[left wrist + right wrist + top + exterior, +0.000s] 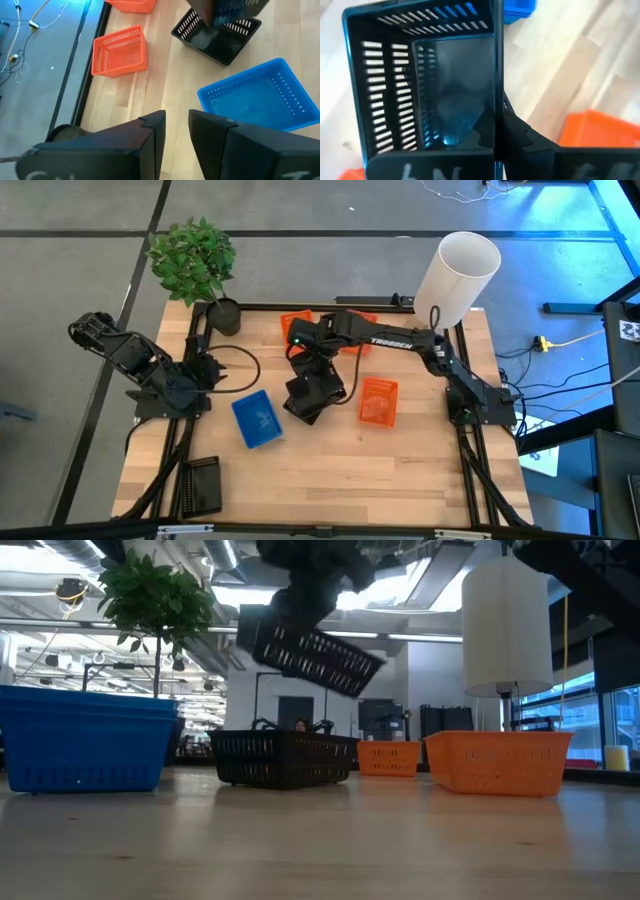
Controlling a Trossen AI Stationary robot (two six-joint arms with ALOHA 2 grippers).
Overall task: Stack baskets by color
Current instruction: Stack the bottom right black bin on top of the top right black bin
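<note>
One black basket [312, 655] clamped by its wall in right end effector [495, 127], tilted above another black basket [285, 758] for nesting; left end effector [176, 131] parted, idle beside blue basket [257, 418].

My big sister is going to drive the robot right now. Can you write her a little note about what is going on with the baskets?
Right pincer: shut on the wall of a black basket, held tilted in the air above another black basket on the table.
Left pincer: open, empty, waiting at the left edge.
Blue basket sits left of the black ones. One orange basket sits right of them; more orange lies at the far edge, partly hidden by the arm. A third black basket is at the near left corner.
Done: the black basket is lifted.
Left: set it into the black one below, then the other colours.
</note>
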